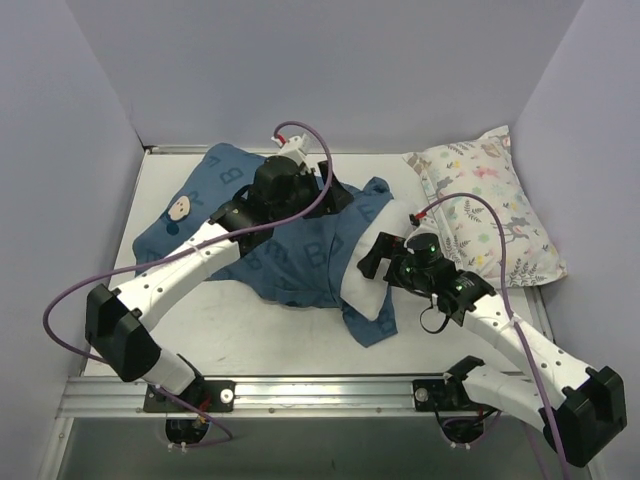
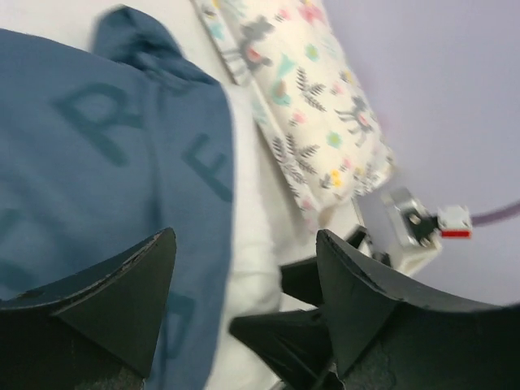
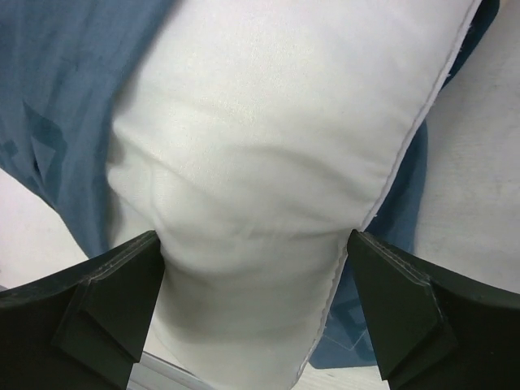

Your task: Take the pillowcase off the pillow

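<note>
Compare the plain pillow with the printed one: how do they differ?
The pillow is plain white; the printed pillow carries pastel flowers and deer. The pillow is mostly inside the pillowcase, with one end sticking out; the printed pillow is bare. The pillow lies in the middle, between the arms; the printed pillow sits at the far right. Both are white-based, soft and stuffed.

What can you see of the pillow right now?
The pillow is plain white, soft and puffy, with a stitched seam along its edge and a few creases. Only its right end shows, sticking out of the open mouth of the pillowcase; the rest is hidden inside. It lies flat, with pillowcase fabric under its edge. The right gripper is open, one finger on either side of the exposed end; whether the fingers press it I cannot tell.
</note>
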Robot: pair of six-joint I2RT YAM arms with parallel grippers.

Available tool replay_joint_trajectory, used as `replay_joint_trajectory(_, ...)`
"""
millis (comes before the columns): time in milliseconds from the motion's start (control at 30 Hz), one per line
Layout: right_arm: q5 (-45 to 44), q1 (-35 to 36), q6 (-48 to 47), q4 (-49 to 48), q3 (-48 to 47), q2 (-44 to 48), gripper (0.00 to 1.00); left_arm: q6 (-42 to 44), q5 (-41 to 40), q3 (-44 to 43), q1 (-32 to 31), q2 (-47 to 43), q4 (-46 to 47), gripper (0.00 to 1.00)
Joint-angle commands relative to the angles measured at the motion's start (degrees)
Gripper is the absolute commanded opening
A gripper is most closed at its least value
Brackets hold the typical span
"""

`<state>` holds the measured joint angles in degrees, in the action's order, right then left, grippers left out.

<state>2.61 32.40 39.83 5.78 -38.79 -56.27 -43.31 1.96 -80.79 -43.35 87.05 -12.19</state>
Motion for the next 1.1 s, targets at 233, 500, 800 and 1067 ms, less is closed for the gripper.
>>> replay_joint_trajectory(233, 9.1, 0.5, 3.8, -14.5, 4.8, -3.4, 1.00, 10.3, -8.0, 0.5, 3.5, 5.8, -9.3, 0.81)
replay_joint_trajectory(500, 11.5, 0.2, 10.7, -30.7, 5.9, -14.6, 0.97, 6.0, -3.0, 6.9, 3.3, 9.8, -1.5, 0.66)
replay_joint_trajectory(800, -5.5, -0.1, 1.7, -4.2, -6.2, -8.0, 0.00, 10.9, -9.0, 0.2, 8.8, 8.2, -11.2, 0.00)
replay_joint_trajectory(1067, -12.5, -2.9, -2.9, 8.9, -10.7, 3.9, 0.00, 14.8, -14.3, -2.9, 21.6, 7.5, -16.5, 0.00)
